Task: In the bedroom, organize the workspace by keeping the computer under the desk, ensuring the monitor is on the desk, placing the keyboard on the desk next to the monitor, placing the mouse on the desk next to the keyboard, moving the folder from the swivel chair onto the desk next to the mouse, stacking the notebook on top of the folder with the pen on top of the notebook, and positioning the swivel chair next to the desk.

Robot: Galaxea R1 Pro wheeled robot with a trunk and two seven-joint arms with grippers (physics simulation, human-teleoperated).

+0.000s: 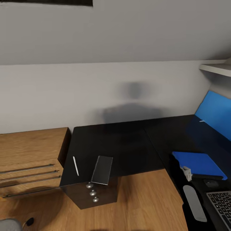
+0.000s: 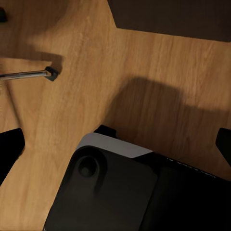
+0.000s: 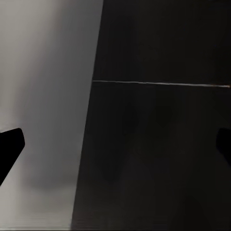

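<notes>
Both grippers hang wide open, empty; approach the notebook (image 1: 102,170) at lower centre squarely, avoiding the pen (image 1: 76,166).

one pen (image 1: 76,166), one notebook (image 1: 102,170), one folder (image 1: 199,164), one keyboard (image 1: 221,203), one monitor (image 1: 214,114)

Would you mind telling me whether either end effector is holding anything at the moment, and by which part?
Nothing is held: the left end effector and right end effector are both open with nothing between their fingers.
</notes>
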